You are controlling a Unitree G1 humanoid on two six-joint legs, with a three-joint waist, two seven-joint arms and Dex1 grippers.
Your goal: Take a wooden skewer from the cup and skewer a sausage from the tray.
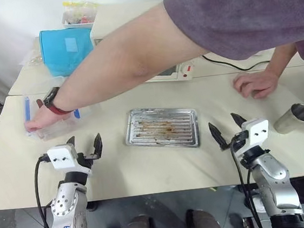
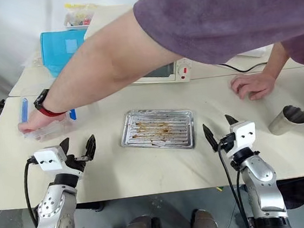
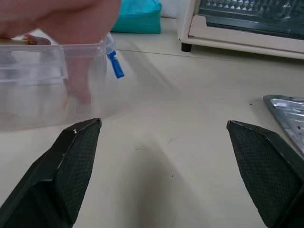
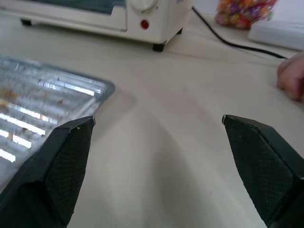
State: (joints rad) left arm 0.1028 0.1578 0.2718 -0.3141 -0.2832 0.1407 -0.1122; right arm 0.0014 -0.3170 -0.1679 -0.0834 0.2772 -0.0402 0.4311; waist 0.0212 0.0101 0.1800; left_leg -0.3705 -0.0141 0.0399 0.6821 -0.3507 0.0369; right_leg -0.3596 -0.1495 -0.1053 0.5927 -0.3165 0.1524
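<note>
While both arms rest low at the table's near edge, the left gripper (image 1: 84, 145) stands wide and holds nothing, just short of a clear box (image 1: 53, 127) with blue clips; the right gripper (image 1: 227, 129) gapes likewise, just right of the tray (image 1: 162, 127), which lies mid-table, stained brown; the cup (image 1: 294, 117) stands upright at far right; a person's hand (image 1: 37, 121) touches the box, the other hand (image 1: 255, 84) flat on the table (image 1: 147, 169).

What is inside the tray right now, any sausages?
The tray holds no sausages, only brown grease stains on its ridged bottom. Its whole floor is in view from the head cameras, with nothing covering it. The cup's inside cannot be seen from here.
</note>
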